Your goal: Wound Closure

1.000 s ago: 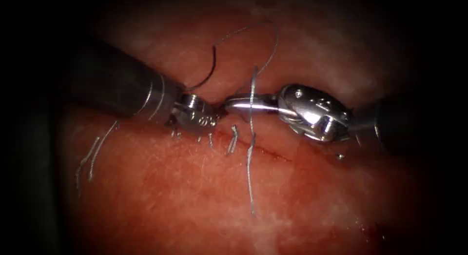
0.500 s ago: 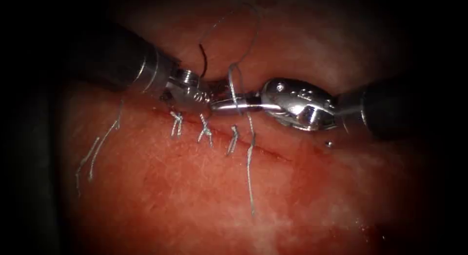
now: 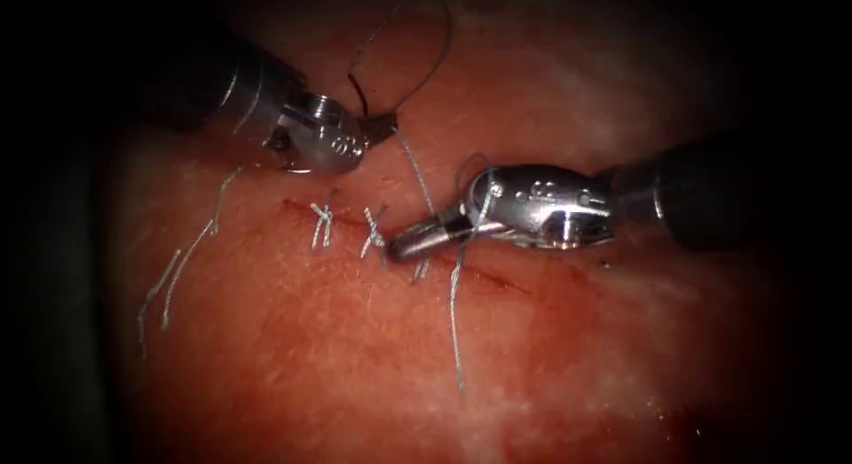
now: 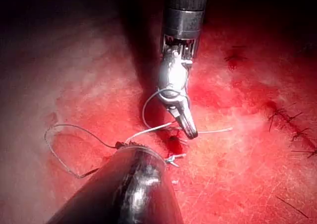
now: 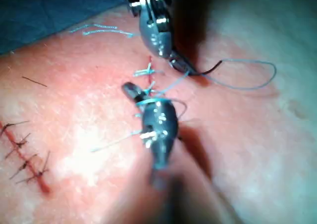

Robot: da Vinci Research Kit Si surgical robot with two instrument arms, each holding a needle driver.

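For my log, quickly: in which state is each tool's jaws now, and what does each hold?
Left tool: shut, at the thread and the needle; what it grips I cannot tell.
Right tool: shut, holding nothing; thread is looped around it.

I cannot tell what the left tool [image 3: 383, 127] grips; the right tool's [image 3: 410, 240] jaws are shut.

left gripper [image 3: 377, 131] above the cut [image 3: 479, 278], right gripper [image 3: 413, 242] on it.
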